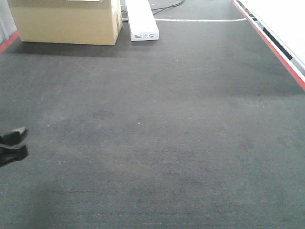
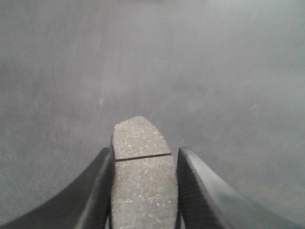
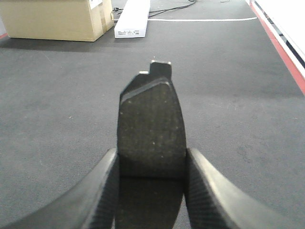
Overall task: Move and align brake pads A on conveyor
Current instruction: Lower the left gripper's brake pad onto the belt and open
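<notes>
I am pinching 1 brake pad (image 2: 143, 186) by its edges in my left gripper (image 2: 145, 152) and another pad (image 3: 151, 119) in my right gripper (image 3: 151, 152), both over the conveyor (image 1: 167, 119), risking a slip and crooked landing.

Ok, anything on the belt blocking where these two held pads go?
Nothing visible. The dark charcoal belt ahead of both pads is bare; the tan cardboard box and white oblong box sit at its far end.

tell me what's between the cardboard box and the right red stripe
Front view: a long white box beside the cardboard box, then bare conveyor crossed by a thin white line up to the red stripe.
</notes>
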Controlling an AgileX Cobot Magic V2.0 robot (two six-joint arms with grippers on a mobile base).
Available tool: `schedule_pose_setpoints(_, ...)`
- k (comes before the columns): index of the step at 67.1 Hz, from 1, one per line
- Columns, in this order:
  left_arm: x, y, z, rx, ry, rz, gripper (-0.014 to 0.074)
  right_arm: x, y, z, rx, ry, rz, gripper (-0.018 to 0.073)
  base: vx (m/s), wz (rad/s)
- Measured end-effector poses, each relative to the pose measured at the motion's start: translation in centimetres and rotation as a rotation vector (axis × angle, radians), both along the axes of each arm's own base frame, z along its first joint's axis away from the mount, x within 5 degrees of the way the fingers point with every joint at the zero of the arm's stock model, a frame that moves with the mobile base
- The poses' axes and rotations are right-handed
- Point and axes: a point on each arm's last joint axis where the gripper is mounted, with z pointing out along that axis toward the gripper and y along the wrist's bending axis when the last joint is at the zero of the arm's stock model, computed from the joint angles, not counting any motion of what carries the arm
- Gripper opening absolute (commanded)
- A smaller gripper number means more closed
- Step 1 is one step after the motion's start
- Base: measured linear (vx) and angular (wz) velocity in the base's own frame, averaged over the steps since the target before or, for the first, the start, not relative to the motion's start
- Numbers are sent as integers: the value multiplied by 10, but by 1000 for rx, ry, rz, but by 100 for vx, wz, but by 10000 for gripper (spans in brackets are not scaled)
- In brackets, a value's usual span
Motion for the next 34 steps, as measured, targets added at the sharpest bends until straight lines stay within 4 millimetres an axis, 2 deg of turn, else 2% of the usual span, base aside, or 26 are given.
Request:
schedule_pose_setpoints(16,34,0,-36,24,65,25,34,0,0,0,0,0,0,-4,0,0)
schedule_pose_setpoints(34,52,-1,-81,46,214,31,60,0,0,0,0,0,0,-4,0,0)
